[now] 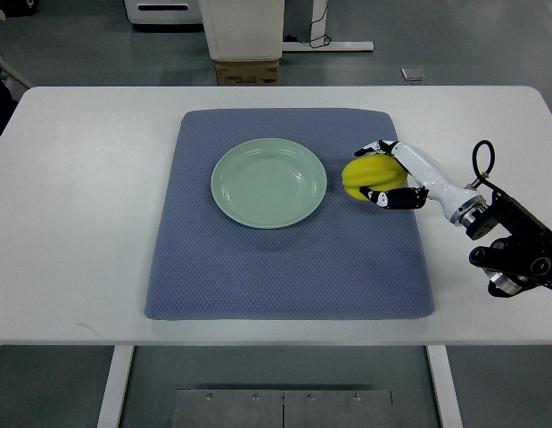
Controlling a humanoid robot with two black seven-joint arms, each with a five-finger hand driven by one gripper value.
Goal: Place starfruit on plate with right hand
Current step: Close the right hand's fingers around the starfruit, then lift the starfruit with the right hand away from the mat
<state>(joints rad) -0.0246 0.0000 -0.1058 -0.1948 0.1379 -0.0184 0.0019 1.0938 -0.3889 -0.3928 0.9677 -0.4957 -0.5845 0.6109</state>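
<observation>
The white desk [88,223] carries a blue mat [284,267]. A green plate [268,183] rests on the mat. Just right of it, the right robot hand [391,174] grips the yellow starfruit [372,174].

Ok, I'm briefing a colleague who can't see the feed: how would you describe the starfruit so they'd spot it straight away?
Start at the blue-grey mat in the middle of the white table. Right of the pale green plate, near the mat's right edge, sits the starfruit, with the right hand closed around it. It is the only bright yellow, ridged thing there.
</observation>
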